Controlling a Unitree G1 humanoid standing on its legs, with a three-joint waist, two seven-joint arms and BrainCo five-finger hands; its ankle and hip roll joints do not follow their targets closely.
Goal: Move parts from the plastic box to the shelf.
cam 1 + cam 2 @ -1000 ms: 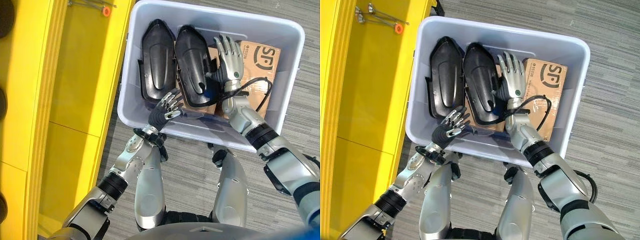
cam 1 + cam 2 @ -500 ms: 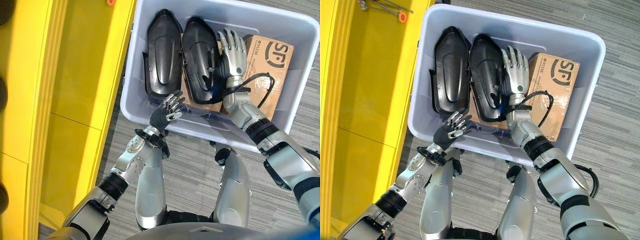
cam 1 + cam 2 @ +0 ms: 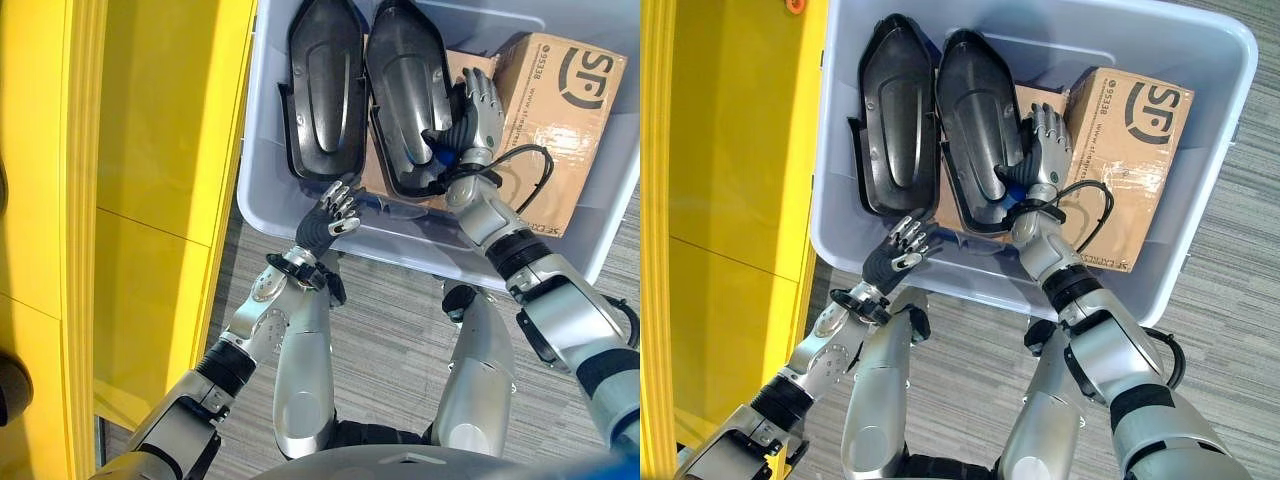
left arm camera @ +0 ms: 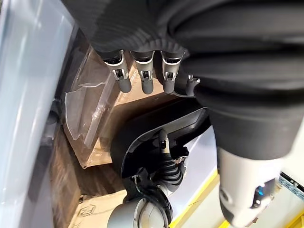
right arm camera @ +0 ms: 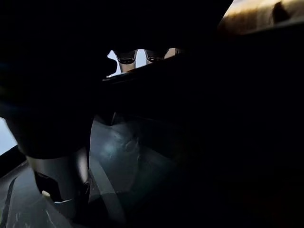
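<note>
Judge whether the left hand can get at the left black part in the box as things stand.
Probably yes: the left hand hovers open at the plastic box's near rim, and the left black part lies uncovered just beyond it.

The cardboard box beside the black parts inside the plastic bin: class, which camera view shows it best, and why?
The right eye view: the cardboard box shows whole beside the right hand. The left eye view also shows its far corner. The left wrist view catches only a strip of it; the right wrist view is too dark to tell.

One plastic box [image 3: 840, 215], grey, on the floor. Inside it: two black moulded parts, the left part [image 3: 892, 115] and the right part [image 3: 975, 110], side by side, plus two cardboard cartons, one of them under the black parts. One yellow shelf [image 3: 160, 130] beside the box.
</note>
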